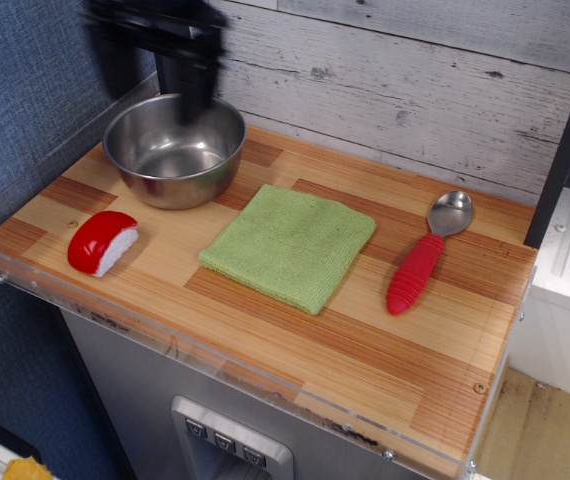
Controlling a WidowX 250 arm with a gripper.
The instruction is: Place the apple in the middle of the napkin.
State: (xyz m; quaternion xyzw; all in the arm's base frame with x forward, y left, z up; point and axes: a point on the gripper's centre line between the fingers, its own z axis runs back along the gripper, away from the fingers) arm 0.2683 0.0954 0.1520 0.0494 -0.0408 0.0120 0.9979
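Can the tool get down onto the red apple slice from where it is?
Probably yes. The blurred tool hangs above the steel bowl; the red wedge-shaped toy apple slice lies alone on the wooden counter, nothing over or against it.

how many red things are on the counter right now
2. The apple lies at the counter's left front, in front of the steel bowl. The red-handled spoon lies right of the napkin. Nothing seems hidden.
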